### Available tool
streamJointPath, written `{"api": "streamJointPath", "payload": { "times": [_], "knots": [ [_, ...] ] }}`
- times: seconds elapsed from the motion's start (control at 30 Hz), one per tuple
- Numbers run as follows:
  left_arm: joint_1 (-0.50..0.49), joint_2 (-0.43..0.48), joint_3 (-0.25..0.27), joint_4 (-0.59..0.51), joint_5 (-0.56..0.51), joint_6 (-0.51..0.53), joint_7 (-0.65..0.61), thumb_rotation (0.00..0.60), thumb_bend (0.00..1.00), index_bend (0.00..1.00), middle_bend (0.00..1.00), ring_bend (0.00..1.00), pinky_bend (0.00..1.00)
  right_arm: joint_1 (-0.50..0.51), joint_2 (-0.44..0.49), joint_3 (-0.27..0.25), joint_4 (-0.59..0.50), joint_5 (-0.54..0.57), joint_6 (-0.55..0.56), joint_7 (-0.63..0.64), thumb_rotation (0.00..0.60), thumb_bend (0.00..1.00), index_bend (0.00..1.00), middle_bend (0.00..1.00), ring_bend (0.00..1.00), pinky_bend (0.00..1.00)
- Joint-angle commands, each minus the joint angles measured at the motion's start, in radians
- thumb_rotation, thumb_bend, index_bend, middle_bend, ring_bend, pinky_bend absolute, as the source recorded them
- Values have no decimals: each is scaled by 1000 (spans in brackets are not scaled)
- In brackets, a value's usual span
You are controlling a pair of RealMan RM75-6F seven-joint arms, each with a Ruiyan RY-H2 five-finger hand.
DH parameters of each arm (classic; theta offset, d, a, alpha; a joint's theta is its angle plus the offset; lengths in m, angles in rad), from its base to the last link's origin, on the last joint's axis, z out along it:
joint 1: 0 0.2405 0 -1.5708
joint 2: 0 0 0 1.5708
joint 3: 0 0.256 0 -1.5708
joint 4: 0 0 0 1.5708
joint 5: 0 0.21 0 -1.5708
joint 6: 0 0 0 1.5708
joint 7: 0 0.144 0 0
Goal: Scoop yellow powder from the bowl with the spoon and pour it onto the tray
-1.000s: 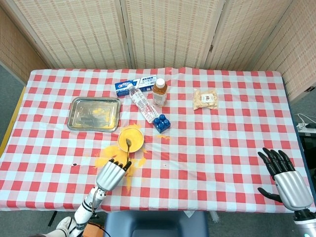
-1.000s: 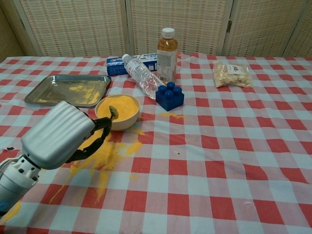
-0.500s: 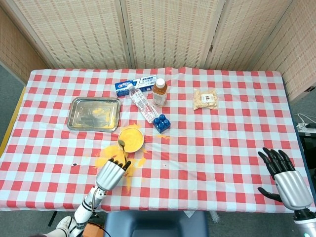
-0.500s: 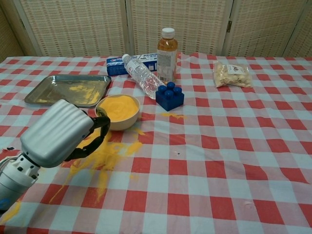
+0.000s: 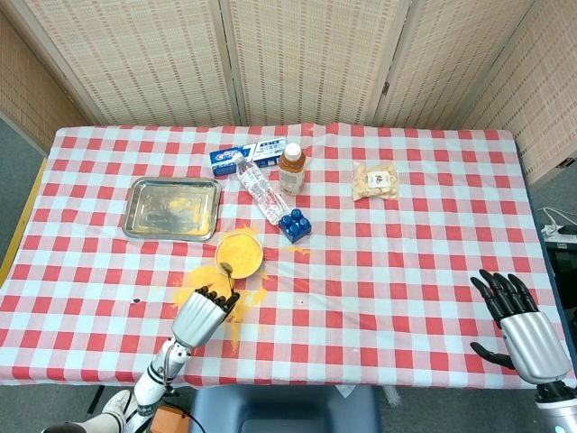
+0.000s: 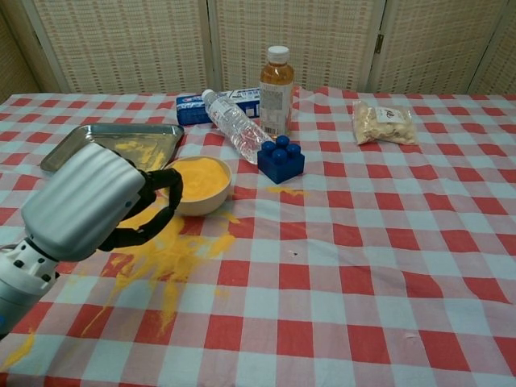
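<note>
We see the left hand [image 5: 202, 316] at the near edge of the bowl [image 5: 240, 254] of yellow powder, fingers curled around the spoon [image 5: 229, 273], whose tip rests at the bowl's near rim (spilled powder [image 6: 165, 258] lies on the cloth below). The tray [image 5: 172, 207] sits beyond, left of the bowl. The right hand [image 5: 524, 329] hovers well apart, fingers spread, holding nothing.

Shiny metal tray [image 5: 171, 207], checked cloth tablecloth [image 5: 406, 262] (matt), glossy plastic block [image 6: 280, 161].
</note>
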Motion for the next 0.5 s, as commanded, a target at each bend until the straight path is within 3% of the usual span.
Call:
{"api": "streamJointPath", "payload": {
  "times": [0.03, 0.3, 0.5],
  "knots": [
    [-24, 16, -33, -44, -19, 4, -85, 600, 641, 827, 1000, 1000, 1000, 0, 0, 1, 0, 1, 0, -1, 600, 0, 0, 0, 0, 0],
    [-93, 38, -123, -88, -62, 1, -203, 600, 630, 839, 1000, 1000, 1000, 2, -5, 10, -1, 24, -10, -10, 600, 0, 0, 0, 0, 0],
    [-120, 49, -163, -136, -110, -63, -238, 600, 631, 842, 1000, 1000, 1000, 8, -7, 18, -3, 45, -26, -16, 600, 0, 0, 0, 0, 0]
  ]
}}
